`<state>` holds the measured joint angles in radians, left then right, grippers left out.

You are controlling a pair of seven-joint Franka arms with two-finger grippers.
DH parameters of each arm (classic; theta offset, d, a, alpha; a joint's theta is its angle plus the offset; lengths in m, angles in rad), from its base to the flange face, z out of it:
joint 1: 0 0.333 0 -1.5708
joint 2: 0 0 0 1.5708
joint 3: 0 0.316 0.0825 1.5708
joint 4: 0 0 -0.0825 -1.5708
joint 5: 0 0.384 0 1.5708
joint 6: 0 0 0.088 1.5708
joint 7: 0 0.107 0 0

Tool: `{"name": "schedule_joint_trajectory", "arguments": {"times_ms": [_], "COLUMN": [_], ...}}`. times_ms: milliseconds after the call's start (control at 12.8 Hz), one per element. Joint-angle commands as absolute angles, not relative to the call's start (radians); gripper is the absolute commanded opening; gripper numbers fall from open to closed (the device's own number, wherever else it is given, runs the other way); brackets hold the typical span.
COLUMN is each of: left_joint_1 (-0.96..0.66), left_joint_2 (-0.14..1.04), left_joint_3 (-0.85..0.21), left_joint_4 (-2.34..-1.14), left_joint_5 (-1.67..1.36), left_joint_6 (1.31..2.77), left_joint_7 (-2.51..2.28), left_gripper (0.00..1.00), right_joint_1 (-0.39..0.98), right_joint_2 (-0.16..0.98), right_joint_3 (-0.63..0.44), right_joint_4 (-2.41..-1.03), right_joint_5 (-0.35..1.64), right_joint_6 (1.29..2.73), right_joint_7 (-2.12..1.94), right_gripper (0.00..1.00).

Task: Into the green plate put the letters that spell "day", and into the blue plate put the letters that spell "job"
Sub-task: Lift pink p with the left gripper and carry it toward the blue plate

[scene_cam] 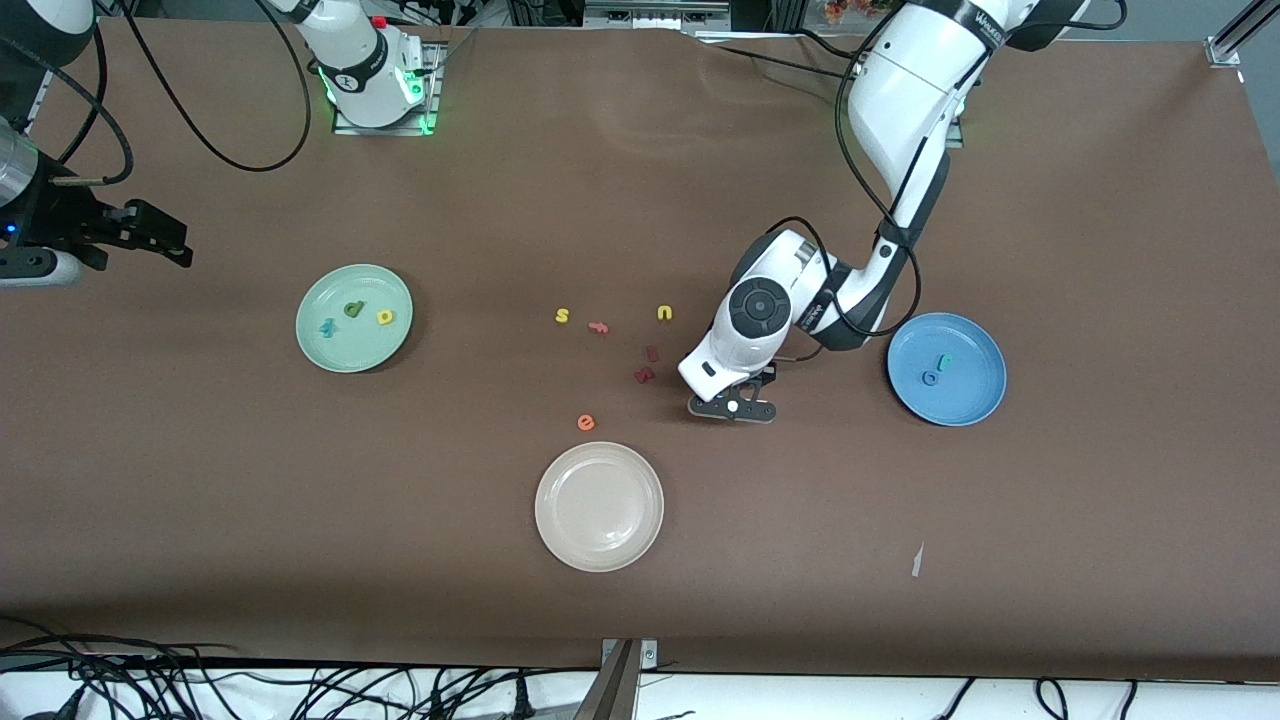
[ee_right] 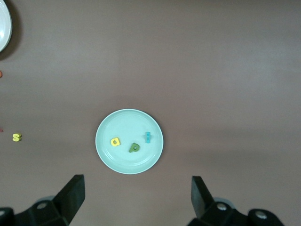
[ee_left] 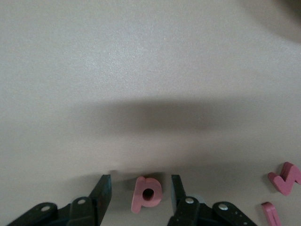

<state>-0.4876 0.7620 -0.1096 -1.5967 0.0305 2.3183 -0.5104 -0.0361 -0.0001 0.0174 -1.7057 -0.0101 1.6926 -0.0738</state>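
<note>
Careful: your left gripper (ee_left: 141, 200) has its jaws parted around the pink "p" (ee_left: 146, 194), which lies flat on the table between the fingers, untouched, near the blue plate (scene_cam: 975, 338). Close off-centre and it could skid or flip away. Your right gripper (ee_right: 137, 195) waits open over the green plate (ee_right: 107, 155).

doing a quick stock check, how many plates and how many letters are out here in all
plates: 3 (green, blue, cream)
letters: 12 (3 on green, 2 on blue, 7 loose)
total: 15
</note>
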Motion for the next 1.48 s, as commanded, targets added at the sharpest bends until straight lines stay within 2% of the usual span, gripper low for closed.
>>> {"name": "schedule_joint_trajectory", "arguments": {"times_ms": [0,547,703,937,1015,1249,1406], "left_joint_1": [-0.515,-0.517,-0.515,-0.515,-0.512,-0.496,-0.434], "left_joint_2": [0.767,0.776,0.781,0.787,0.787,0.775,0.708], "left_joint_3": [-0.101,-0.1,-0.1,-0.097,-0.097,-0.095,-0.098], "left_joint_4": [-1.578,-1.588,-1.586,-1.589,-1.589,-1.588,-1.582], "left_joint_5": [0.02,0.023,0.025,0.025,0.026,0.026,0.025], "left_joint_6": [2.298,2.299,2.299,2.299,2.301,2.29,2.171], "left_joint_7": [-0.546,-0.545,-0.543,-0.537,-0.526,-0.506,-0.483], "left_gripper": [0.59,0.56,0.44,0.09,0.0,0.0,0.0], "right_joint_1": [-0.048,-0.051,-0.051,-0.051,-0.051,-0.051,-0.051], "right_joint_2": [0.011,0.021,0.021,0.023,0.023,0.023,0.023], "right_joint_3": [0.028,0.026,0.028,0.026,0.026,0.026,0.026], "right_joint_4": [-1.675,-1.674,-1.674,-1.674,-1.674,-1.674,-1.674], "right_joint_5": [0.008,0.011,0.011,0.011,0.011,0.011,0.011], "right_joint_6": [1.698,1.707,1.703,1.701,1.703,1.703,1.703], "right_joint_7": [-0.067,0.049,0.048,0.048,0.048,0.048,0.048], "right_gripper": [1.0,1.0,1.0,1.0,1.0,1.0,1.0]}}
